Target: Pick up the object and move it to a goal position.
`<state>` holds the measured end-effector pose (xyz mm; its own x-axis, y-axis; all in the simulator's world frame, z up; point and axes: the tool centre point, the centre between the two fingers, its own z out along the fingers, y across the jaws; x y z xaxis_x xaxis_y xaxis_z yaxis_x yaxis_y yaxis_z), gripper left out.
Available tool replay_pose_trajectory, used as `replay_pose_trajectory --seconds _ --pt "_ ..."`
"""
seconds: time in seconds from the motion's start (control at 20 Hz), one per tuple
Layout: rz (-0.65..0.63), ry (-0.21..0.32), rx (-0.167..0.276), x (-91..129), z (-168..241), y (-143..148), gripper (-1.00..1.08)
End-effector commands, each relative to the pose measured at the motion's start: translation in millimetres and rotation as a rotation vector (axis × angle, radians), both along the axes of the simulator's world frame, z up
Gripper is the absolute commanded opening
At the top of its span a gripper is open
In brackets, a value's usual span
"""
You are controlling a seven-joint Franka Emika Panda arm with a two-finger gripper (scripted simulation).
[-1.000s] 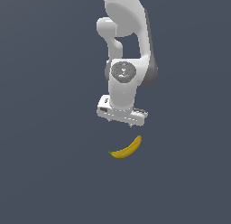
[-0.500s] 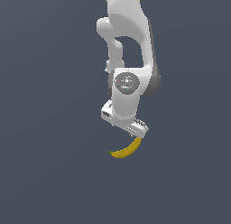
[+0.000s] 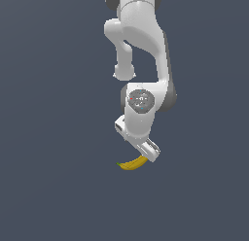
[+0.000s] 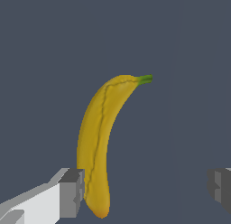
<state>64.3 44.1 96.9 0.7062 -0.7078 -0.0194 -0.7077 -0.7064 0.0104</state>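
The yellow banana (image 3: 130,164) lies on the dark grey floor, its greenish stem tip toward the exterior view's left. My gripper (image 3: 144,153) hangs low over the banana's brownish end, with the hand turned at a slant. In the wrist view the banana (image 4: 97,142) lies lengthwise between the jaws, and its blunt end is close beside one finger (image 4: 72,193). The other finger (image 4: 219,184) stands far off. The gripper (image 4: 145,189) is open and holds nothing.
A flat dark grey floor (image 3: 53,186) lies all around. The white arm (image 3: 141,50) rises above the gripper toward the top of the exterior view.
The arm has come down toward the banana and the hand has turned about its axis. The banana has not moved.
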Motion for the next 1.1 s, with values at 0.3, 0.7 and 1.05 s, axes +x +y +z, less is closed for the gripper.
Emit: replay_pose_trajectory --seconds 0.3,0.7,1.05 --pt "-0.201 -0.011 -0.006 17.1 -16.9 10.5 1.0" --pt "-0.304 -0.018 -0.009 25.4 -26.0 16.6 1.0" --pt "-0.323 -0.019 -0.01 26.7 -27.9 17.9 1.0"
